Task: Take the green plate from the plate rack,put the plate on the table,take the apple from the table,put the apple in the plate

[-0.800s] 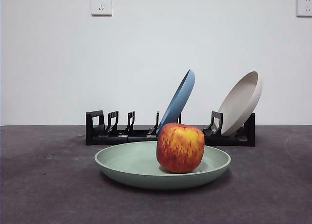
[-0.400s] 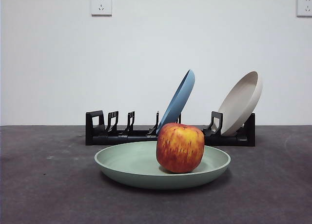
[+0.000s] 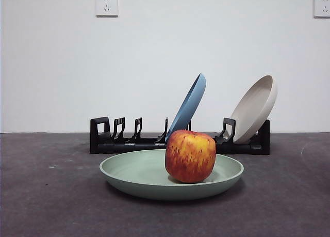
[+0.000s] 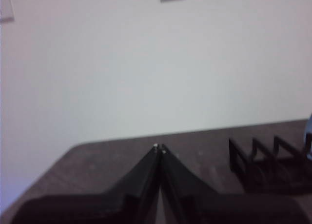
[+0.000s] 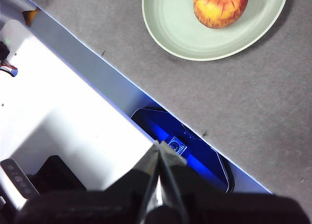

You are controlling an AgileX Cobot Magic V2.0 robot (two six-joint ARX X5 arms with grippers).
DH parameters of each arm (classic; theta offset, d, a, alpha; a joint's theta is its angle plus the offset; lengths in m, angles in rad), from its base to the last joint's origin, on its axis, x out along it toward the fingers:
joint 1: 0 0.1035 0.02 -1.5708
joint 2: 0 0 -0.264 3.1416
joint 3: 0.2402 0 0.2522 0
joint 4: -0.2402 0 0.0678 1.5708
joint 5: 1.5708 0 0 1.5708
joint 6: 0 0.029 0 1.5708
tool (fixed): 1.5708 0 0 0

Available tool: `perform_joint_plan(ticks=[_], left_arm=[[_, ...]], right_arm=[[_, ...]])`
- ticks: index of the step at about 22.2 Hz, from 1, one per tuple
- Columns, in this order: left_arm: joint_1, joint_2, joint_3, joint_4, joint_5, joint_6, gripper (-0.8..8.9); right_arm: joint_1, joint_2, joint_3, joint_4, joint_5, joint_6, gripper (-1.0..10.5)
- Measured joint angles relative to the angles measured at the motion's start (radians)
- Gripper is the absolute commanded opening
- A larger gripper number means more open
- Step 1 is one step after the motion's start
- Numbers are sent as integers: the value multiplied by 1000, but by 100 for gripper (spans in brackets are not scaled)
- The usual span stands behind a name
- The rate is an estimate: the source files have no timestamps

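Front view shows the apple (image 3: 190, 156) sitting upright, dimple up, inside the green plate (image 3: 134, 176), right of its centre; being round, it has no long axis to speak of. The plate lies flat on the table (image 3: 46, 201), just in front of the rack (image 3: 111, 140). Both grippers are pulled away with jaws pressed together on nothing: left (image 4: 159, 149) off the rack's end, right (image 5: 160, 146) well back from the plate. I'd judge the task finished, with no further move needed.
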Motion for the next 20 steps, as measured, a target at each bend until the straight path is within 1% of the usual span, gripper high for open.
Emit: perform_joint_plan(ticks=[7,14,20], left_arm=[[0,-44,-15,-158,4,-16,-3],[0,-44,-15,-380,10,-68,-3],[0,-44,-15,-381,33,-100,-3]], right_arm=[[0,0,0,0,0,0,1],[0,0,0,0,0,0,1],[0,0,0,0,0,0,1]])
